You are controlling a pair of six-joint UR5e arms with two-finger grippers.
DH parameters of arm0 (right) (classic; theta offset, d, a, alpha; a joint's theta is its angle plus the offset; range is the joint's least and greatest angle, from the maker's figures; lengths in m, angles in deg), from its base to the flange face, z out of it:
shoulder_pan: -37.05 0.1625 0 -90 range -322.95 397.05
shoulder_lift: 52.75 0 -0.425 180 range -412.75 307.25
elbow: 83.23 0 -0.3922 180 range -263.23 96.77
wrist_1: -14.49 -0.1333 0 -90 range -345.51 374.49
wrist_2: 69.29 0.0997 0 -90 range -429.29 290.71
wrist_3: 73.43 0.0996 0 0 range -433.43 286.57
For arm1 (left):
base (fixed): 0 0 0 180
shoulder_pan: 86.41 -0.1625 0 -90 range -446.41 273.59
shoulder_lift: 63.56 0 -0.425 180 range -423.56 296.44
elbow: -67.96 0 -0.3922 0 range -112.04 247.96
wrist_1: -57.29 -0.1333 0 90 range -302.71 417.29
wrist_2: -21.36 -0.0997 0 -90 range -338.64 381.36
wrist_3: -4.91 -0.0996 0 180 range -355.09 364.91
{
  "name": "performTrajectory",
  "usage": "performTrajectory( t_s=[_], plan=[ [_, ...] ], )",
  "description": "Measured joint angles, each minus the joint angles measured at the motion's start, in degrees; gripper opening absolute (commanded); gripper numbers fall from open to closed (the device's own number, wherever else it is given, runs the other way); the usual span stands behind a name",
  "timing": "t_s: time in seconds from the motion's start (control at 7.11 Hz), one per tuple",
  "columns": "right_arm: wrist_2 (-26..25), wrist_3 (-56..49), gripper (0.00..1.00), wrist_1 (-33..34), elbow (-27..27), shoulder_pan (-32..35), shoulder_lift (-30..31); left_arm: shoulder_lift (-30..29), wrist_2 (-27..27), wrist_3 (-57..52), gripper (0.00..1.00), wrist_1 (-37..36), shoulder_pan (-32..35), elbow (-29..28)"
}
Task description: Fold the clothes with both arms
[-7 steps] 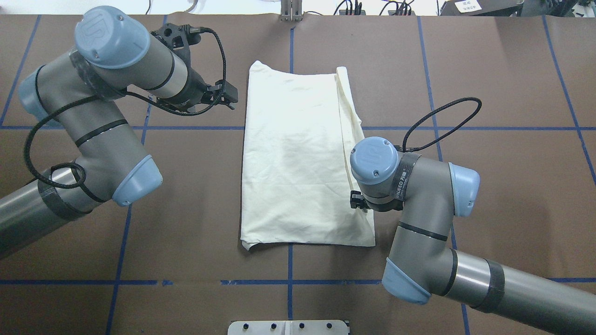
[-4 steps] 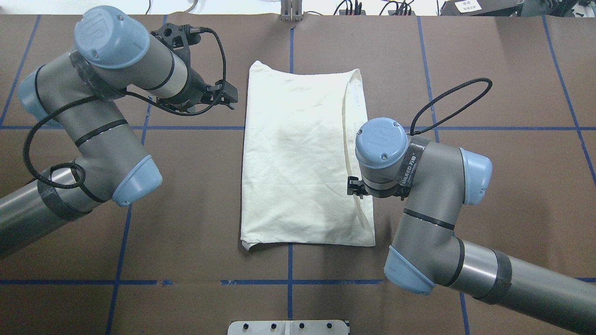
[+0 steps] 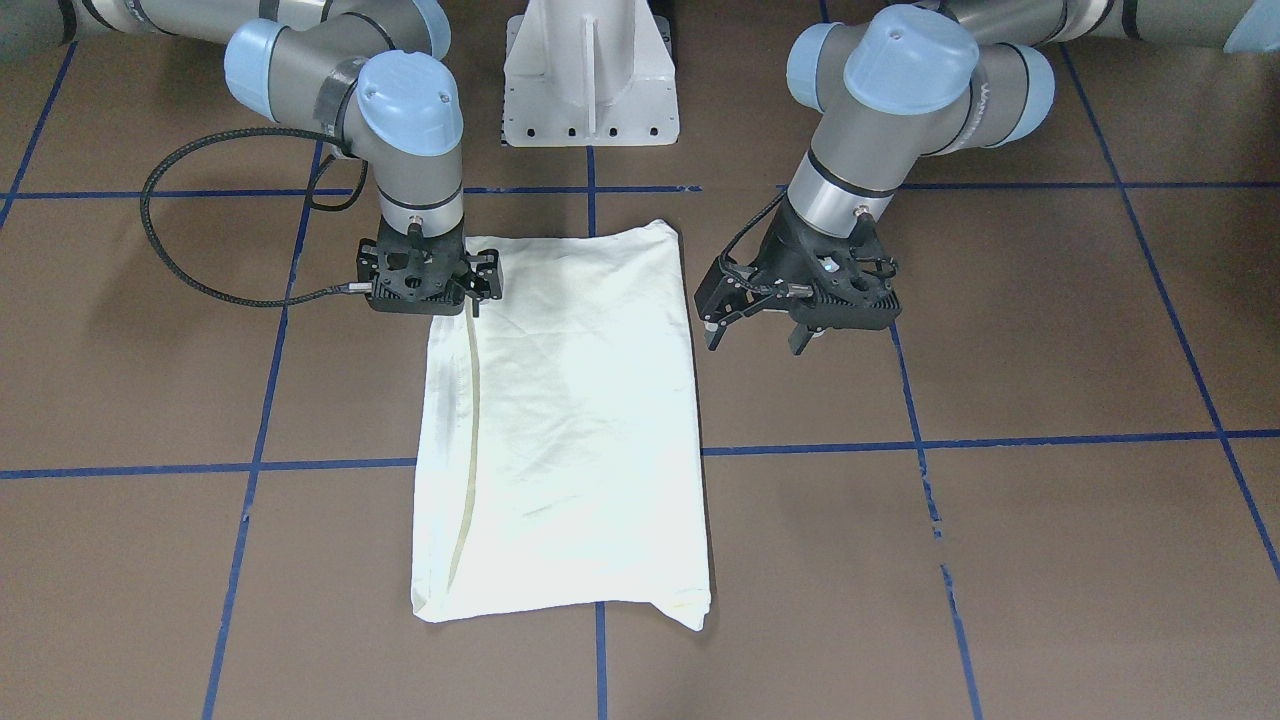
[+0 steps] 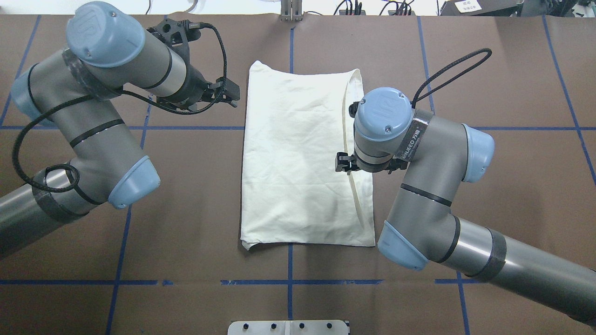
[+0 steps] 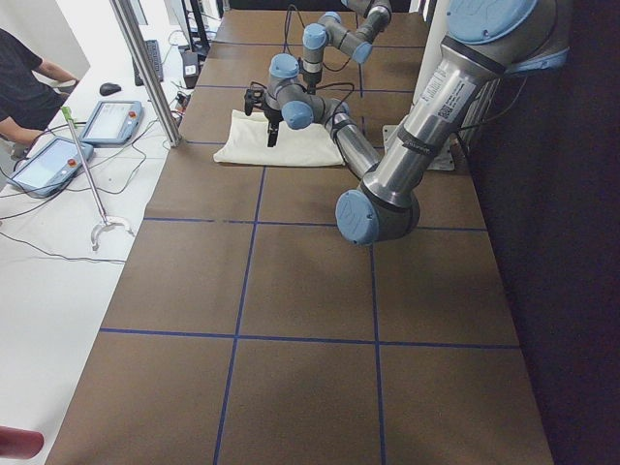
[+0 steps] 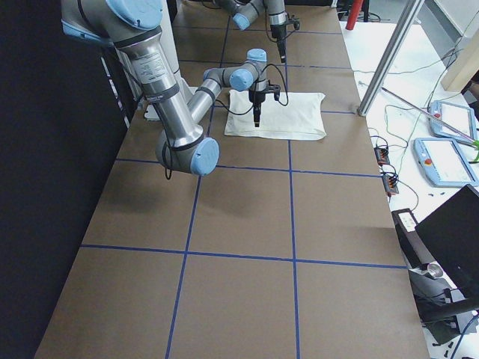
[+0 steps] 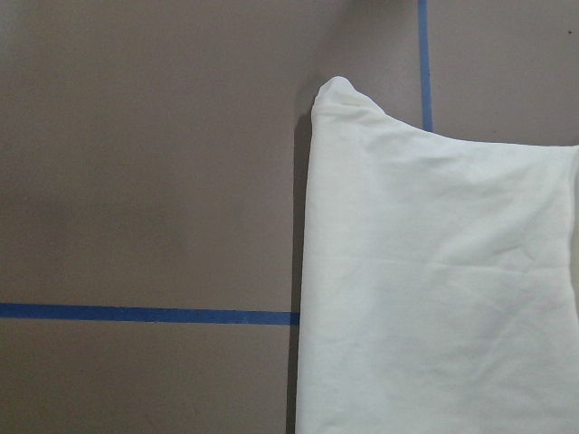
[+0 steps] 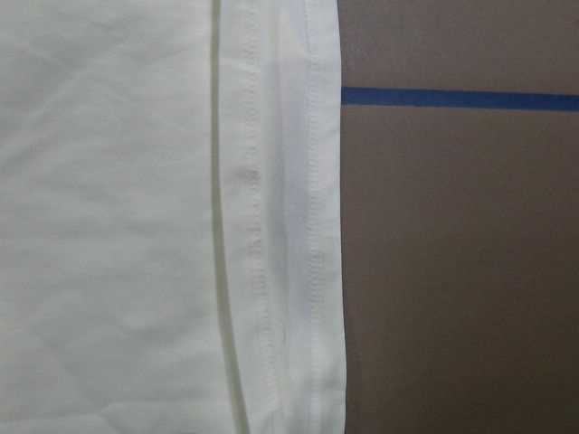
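The clothes are one cream-white shirt (image 4: 298, 158) folded into a long rectangle, plain side up, in the middle of the table (image 4: 489, 195). Its stitched hem (image 8: 289, 226) runs along the edge on my right. The left gripper (image 3: 757, 338) hovers open and empty beside the shirt's left edge, near the far corner (image 7: 339, 95). Pointing straight down, the right gripper (image 3: 440, 300) is over the hem strip at mid length. It is open.
The white pedestal base (image 3: 590, 70) stands at the robot's side of the table. Blue tape lines (image 4: 186, 128) grid the brown surface. A metal post (image 5: 145, 73), tablets (image 5: 39, 165) and a seated person (image 5: 24, 77) are beyond the far table edge.
The right arm has moved along the shirt's right edge toward the far side. The folded strip there, raised a second ago, now lies flat. The left arm shifted slightly.
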Motion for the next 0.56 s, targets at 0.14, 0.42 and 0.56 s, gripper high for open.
performTrajectory(
  t_s=[0.14,0.42,0.56],
  plan=[
    [0.01,-0.77,1.0,-2.23,-2.09,0.48,-0.15,-0.1,-0.16,0.01,1.0,0.01,0.0,0.35],
    [0.02,-1.31,1.0,-7.7,-7.16,1.35,-0.55,-0.25,-0.38,-0.05,1.0,-0.02,-0.05,0.8],
    [0.02,-1.31,1.0,-9.59,-9.52,1.59,-1.19,-0.24,-0.43,-0.17,1.0,0.0,-0.08,0.88]
  ],
)
